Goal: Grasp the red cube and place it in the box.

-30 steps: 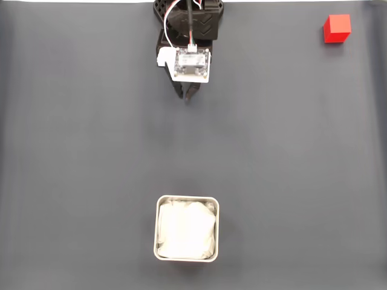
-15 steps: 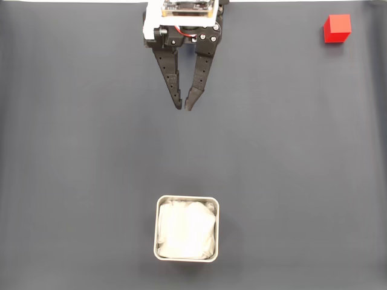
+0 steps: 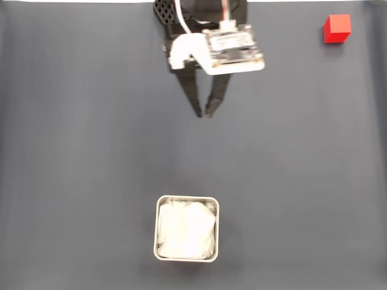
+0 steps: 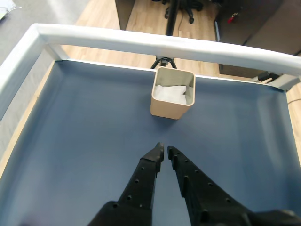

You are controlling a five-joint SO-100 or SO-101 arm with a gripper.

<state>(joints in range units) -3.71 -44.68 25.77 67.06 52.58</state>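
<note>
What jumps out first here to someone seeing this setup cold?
The red cube pops most: a bright spot alone at the top right corner of the dark mat in the fixed view, far from everything else. Next is the black gripper at top centre, its fingertips nearly together and holding nothing. The box sits at bottom centre with its white lining, directly ahead of the gripper in the wrist view.
</note>
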